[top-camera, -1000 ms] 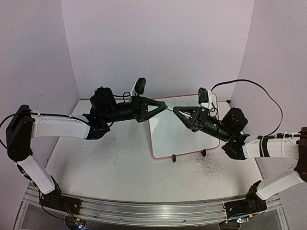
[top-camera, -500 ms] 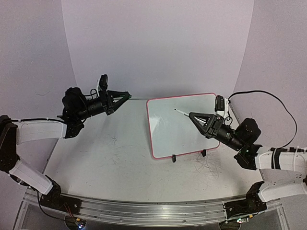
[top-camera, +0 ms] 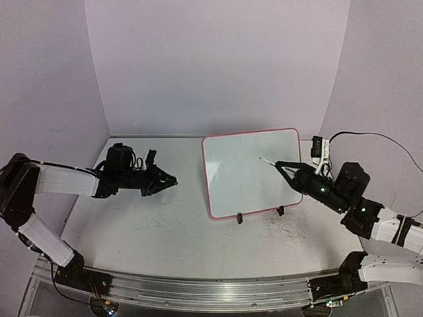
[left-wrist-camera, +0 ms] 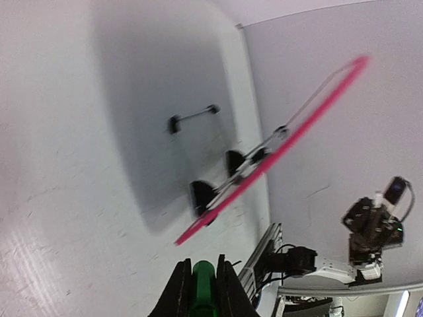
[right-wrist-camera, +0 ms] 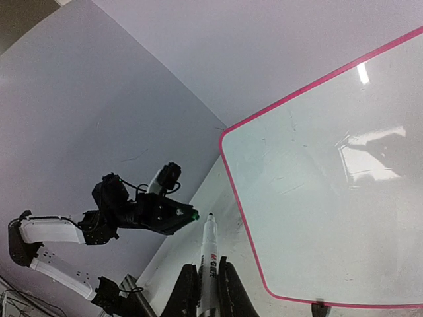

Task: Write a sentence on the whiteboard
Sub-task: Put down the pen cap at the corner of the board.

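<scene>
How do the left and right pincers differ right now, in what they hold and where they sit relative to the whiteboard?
The left pincer grips a small green cap; the right pincer grips a white marker with its tip exposed. The left pincer sits clear of the whiteboard, off to its left; the right pincer points its marker at the board's face from the right. Both are shut.

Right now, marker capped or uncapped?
Uncapped: the marker in the right gripper shows a bare tip; the left gripper holds a green cap.
</scene>
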Robot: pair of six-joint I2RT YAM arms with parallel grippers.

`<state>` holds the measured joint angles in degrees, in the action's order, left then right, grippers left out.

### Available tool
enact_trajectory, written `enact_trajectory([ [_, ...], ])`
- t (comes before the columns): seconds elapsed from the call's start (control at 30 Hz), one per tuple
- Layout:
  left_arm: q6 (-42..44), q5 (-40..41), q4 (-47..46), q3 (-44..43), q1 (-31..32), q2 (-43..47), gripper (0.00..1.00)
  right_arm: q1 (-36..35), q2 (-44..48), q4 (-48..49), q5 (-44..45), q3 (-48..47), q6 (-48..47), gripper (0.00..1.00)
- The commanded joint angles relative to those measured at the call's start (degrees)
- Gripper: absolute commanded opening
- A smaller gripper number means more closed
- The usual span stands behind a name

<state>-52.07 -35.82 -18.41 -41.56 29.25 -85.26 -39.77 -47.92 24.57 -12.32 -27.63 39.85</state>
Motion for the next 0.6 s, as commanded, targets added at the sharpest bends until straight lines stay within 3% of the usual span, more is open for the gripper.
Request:
enact_trajectory([
  [0.0,5.37,0.86,13.81,-1.29,0.17,-5.96,0.00,0.20,2.08,-4.14,4.34,-3.61,-4.69,0.00],
  [0.4,6.62,2.65,14.84,1.90,0.63,-10.79,0.13,0.13,-2.42,-3.35,-0.55,-4.61,-5.28,0.00],
  [0.57,7.08,3.76,14.94,2.45,0.62,-11.83,0.14,0.14,-3.30,-3.40,-0.22,-4.39,-5.46,0.00],
])
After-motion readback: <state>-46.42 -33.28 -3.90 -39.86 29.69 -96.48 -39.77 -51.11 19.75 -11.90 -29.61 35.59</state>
